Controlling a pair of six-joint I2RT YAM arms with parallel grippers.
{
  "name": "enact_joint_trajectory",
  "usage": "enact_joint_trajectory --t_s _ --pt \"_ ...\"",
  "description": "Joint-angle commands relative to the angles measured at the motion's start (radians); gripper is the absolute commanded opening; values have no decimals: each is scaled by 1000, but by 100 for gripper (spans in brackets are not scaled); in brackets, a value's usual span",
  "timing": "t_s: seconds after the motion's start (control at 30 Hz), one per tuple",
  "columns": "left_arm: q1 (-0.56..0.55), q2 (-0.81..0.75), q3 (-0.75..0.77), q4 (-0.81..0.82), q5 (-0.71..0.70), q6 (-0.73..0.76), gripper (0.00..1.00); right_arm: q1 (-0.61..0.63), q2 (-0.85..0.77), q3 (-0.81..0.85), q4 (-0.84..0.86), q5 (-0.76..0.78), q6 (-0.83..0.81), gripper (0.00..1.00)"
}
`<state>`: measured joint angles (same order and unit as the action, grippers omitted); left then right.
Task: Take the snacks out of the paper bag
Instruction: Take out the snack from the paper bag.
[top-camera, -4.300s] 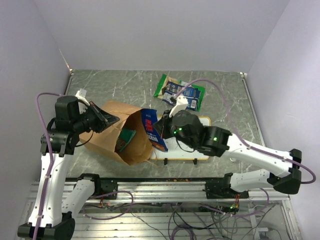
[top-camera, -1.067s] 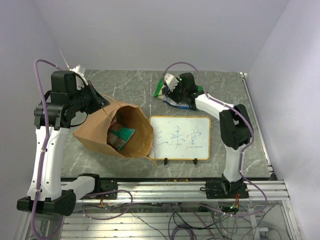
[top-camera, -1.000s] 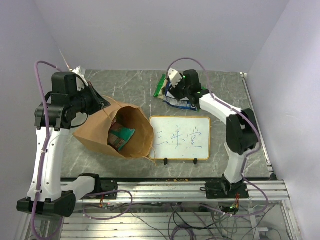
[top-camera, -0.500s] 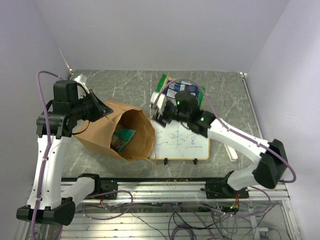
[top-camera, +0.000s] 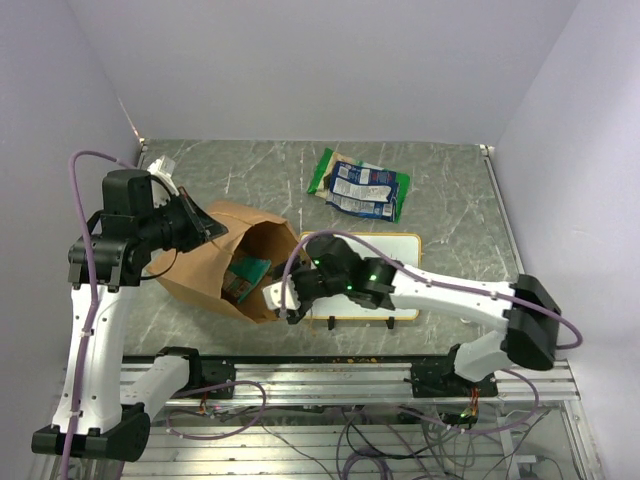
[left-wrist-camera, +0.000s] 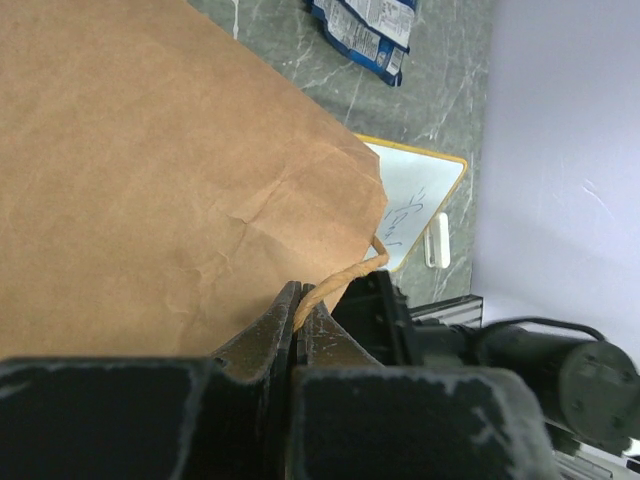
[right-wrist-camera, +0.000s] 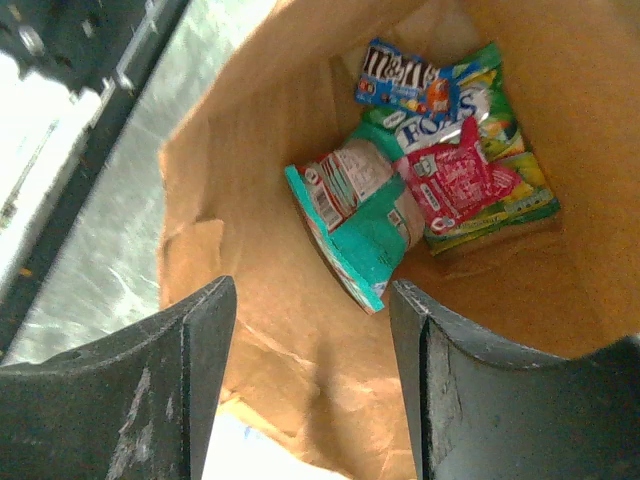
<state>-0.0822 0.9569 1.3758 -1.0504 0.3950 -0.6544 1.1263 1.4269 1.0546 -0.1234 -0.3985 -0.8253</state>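
Grey marbled bench (top-camera: 250, 170). The paper bag (top-camera: 200, 280) is lying on it sideways, left fingers (left-wrist-camera: 250, 345) clamping its string handle (left-wrist-camera: 340, 275). Right fingers (right-wrist-camera: 180, 370) are standing apart at its mouth. The snacks (right-wrist-camera: 450, 175) are resting deep inside: probably light, crinkly, slippery packets, best pinched at a sealed edge.

We find the paper bag (top-camera: 215, 265) lying on the left of the table (top-camera: 250, 175), mouth toward the whiteboard (top-camera: 400, 250) at its right; several snacks (right-wrist-camera: 430, 180) lie inside it, more packets (top-camera: 362, 188) behind the whiteboard
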Motion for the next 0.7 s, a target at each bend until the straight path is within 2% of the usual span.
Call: enact_joint_trajectory --t_s 0.0,0.23,0.47,0.67 --pt "9 -7 18 -56 38 28 7 3 124 56 -5 81 -284 63" --pt "9 -28 2 -87 63 33 7 -8 326 170 13 118 -415 63" --pt "9 -28 26 -120 75 60 7 -14 484 248 47 95 -446 63" --pt "8 -14 56 -124 89 107 7 -17 549 239 127 87 -437 65"
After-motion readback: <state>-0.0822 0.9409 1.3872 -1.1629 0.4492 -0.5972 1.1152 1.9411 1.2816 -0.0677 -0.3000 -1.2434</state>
